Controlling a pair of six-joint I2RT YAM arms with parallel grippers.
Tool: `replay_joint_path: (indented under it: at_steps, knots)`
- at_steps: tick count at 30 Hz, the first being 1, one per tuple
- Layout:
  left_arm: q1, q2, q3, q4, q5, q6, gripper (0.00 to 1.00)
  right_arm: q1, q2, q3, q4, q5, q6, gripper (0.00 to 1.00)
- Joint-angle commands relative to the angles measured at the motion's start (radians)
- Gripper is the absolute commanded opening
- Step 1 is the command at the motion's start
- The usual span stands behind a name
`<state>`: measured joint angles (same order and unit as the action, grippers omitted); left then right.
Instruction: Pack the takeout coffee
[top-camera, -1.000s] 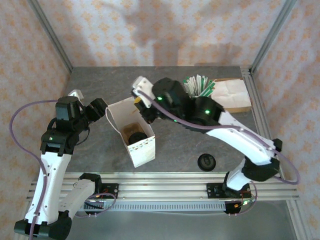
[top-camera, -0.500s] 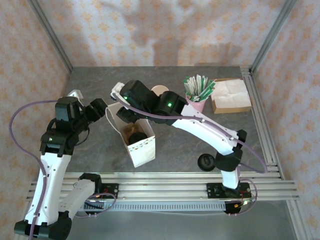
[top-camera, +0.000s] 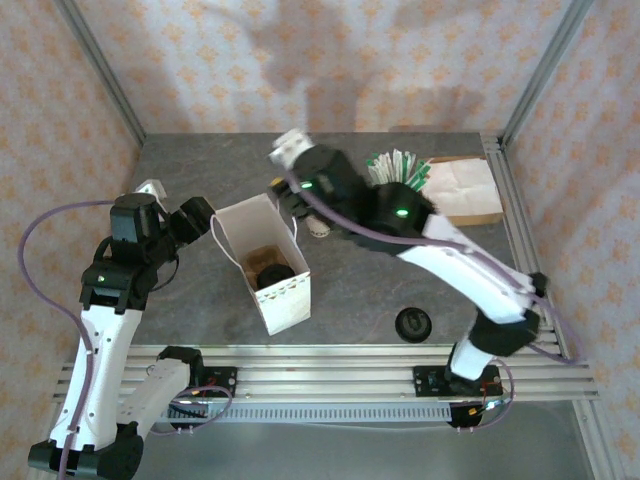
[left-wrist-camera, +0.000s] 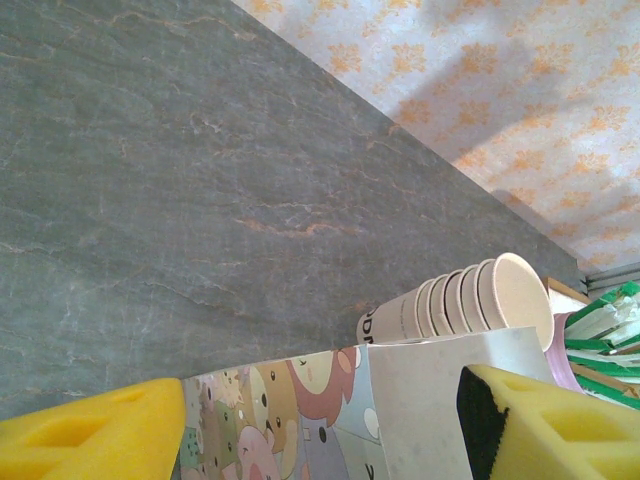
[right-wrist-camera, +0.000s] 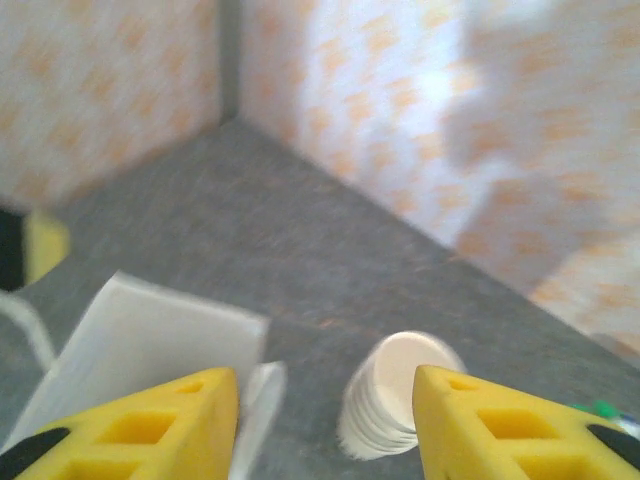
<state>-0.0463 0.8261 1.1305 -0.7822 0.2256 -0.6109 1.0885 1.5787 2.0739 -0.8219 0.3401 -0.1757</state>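
The takeout coffee (top-camera: 270, 271), a tan cup with a black lid, rests inside the open white paper bag (top-camera: 284, 306) at the table's middle. My left gripper (top-camera: 203, 215) stands open at the bag's back left corner. The bag's cartoon-printed wall (left-wrist-camera: 290, 420) lies between its yellow fingers (left-wrist-camera: 90, 435), and I cannot tell whether they touch it. My right gripper (top-camera: 287, 197) hovers open and blurred behind the bag, nothing between its fingers (right-wrist-camera: 160, 425). Past the right gripper (right-wrist-camera: 325, 385) lie the bag's white wall (right-wrist-camera: 150, 330) and a cup stack.
A stack of lidless tan cups (top-camera: 318, 228) (left-wrist-camera: 455, 305) (right-wrist-camera: 395, 400) lies behind the bag. A pink cup of green sachets (top-camera: 397, 175) and a white paper pile (top-camera: 462, 190) in a brown box sit at the back right. A loose black lid (top-camera: 413, 323) lies near the front rail.
My right gripper has opened and swung from over the bag's mouth to behind it. The coffee stays in the bag. The left arm has not moved.
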Motion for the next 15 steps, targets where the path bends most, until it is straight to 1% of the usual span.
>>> replay_joint_path:
  at_steps: [1, 3, 5, 7, 9, 10, 12, 15]
  knots:
    - [-0.01, -0.013, -0.01, -0.006, -0.033, 0.012, 0.73, -0.161, -0.225, -0.137, 0.152, 0.157, 0.094, 0.49]
    - [-0.009, -0.015, -0.016, -0.005, -0.032, 0.012, 0.73, -0.332, -0.311, -0.231, 0.152, 0.105, 0.157, 0.49]
    - [-0.01, -0.015, -0.021, 0.001, -0.026, 0.013, 0.73, -0.516, -0.344, -0.297, 0.116, 0.031, 0.21, 0.49]
    - [-0.009, -0.015, -0.029, 0.006, -0.025, 0.013, 0.73, -0.717, -0.337, -0.356, 0.078, -0.115, 0.277, 0.49]
    - [-0.01, -0.013, -0.032, 0.006, -0.024, 0.016, 0.73, -0.911, -0.312, -0.436, 0.093, -0.325, 0.356, 0.49]
    - [-0.009, -0.013, -0.032, 0.005, -0.022, 0.016, 0.73, -0.978, -0.295, -0.47, 0.116, -0.402, 0.382, 0.48]
    - [-0.01, -0.013, -0.031, 0.0, -0.017, 0.022, 0.73, -1.087, -0.235, -0.531, 0.168, -0.5, 0.421, 0.47]
    - [-0.01, -0.019, -0.031, -0.011, -0.022, 0.03, 0.73, -1.173, -0.096, -0.549, 0.195, -0.582, 0.433, 0.42]
